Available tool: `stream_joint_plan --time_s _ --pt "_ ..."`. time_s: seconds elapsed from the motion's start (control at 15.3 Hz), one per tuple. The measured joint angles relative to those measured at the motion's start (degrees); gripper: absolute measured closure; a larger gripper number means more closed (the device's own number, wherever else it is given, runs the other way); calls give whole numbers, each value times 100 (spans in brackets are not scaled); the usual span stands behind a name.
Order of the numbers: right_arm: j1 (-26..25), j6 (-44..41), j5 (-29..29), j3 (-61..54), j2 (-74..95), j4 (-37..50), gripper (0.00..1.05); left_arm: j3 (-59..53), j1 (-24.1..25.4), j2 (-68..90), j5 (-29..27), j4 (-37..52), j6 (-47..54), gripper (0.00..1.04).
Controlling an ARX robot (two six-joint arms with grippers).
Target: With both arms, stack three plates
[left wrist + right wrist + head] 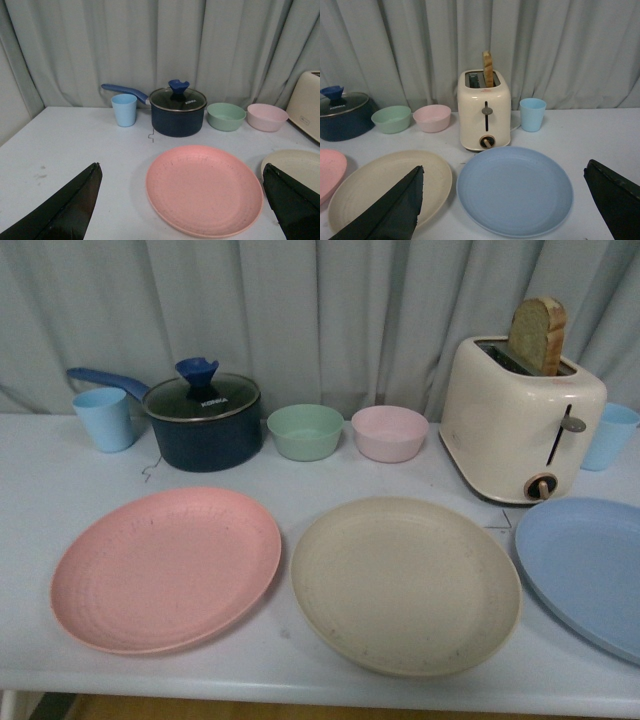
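Grey curtains [300, 310] back a white table [40, 490]. Left gripper [181, 167] gapes empty, pink plate [204, 192] ahead between its jaws; right gripper [504, 166] gapes empty before the blue plate [515, 195]; cream plate [405, 585] sits between both.

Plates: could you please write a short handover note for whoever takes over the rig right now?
Left gripper: open, empty, pointed at the pink plate.
Right gripper: open, empty, pointed at the blue plate.
The cream plate lies between those two; all three are flat on the table, side by side.
Done: nothing stacked yet.
Left: pick up and stack all three plates.
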Motion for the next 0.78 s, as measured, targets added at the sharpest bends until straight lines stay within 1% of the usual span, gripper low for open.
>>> stream_joint_plan --time_s 0.2,0.26,0.33,0.52,0.59,0.65,0.78 --pt "0 0 0 0 0 0 6 0 0 0 0 0 0 7" --pt "0 2 0 0 0 0 11 0 0 0 0 2 0 7" --pt "0 -15 0 0 0 0 20 0 0 0 0 0 2 7" --pt "0 -15 0 0 0 0 11 0 0 0 0 2 0 7" --pt "0 -15 0 0 0 0 6 0 0 0 0 0 0 7" --pt "0 -15 0 0 0 0 4 0 0 0 0 0 0 7" --pt "0 -15 0 0 0 0 7 0 0 0 2 2 0 7"
